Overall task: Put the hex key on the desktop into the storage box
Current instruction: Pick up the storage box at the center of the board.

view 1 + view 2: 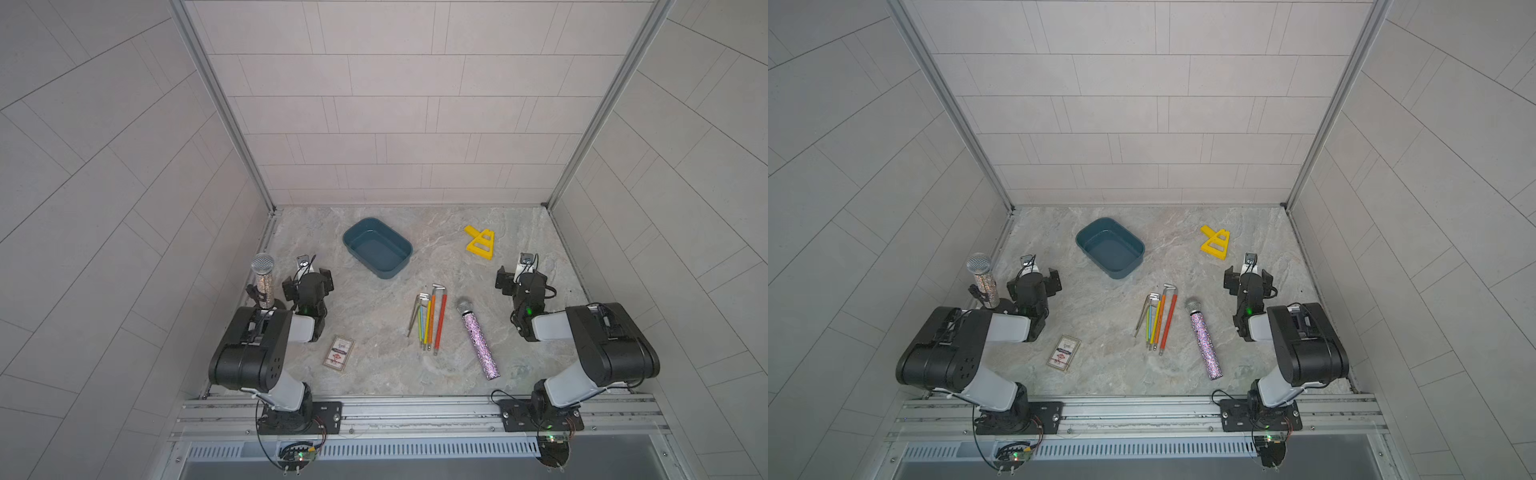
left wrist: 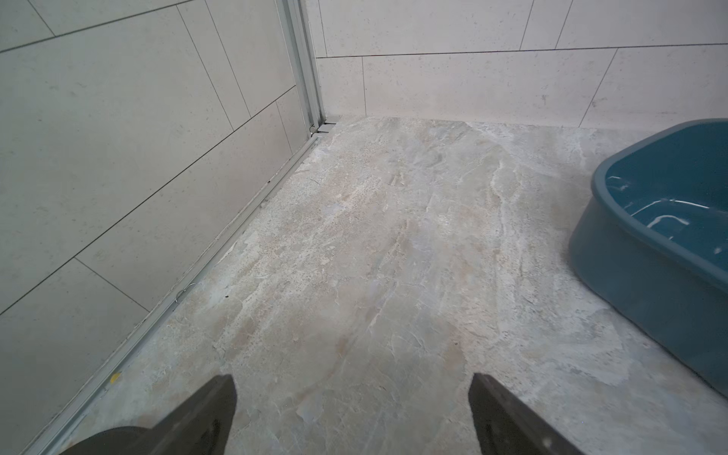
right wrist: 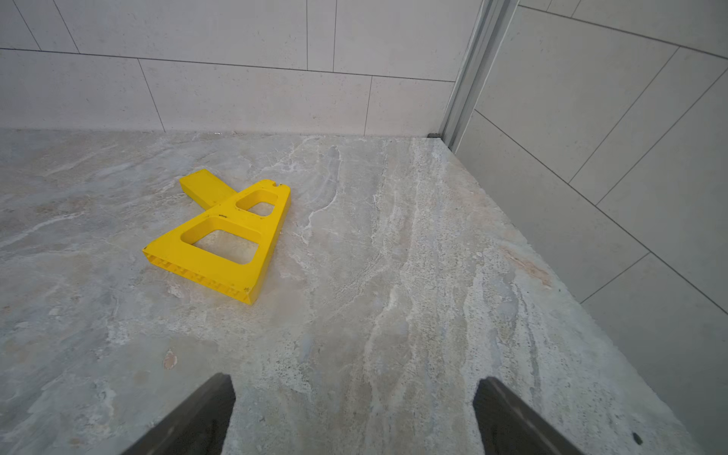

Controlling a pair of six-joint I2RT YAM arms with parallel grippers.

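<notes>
left claw and right claw both stand spread wide, gripping nothing, over the table. the hex keys lie bunched on the table between the arms, apart from the storage box farther back.

Both our arms sat folded, claws wide and empty.
We held our left arm and right arm bent sharply at the elbow, one at each side, elbows raised and forearms reaching forward and inward. Our left claw and right claw pointed away from us and slightly down, jaws spread wide apart, and we gripped nothing in either one.
</notes>
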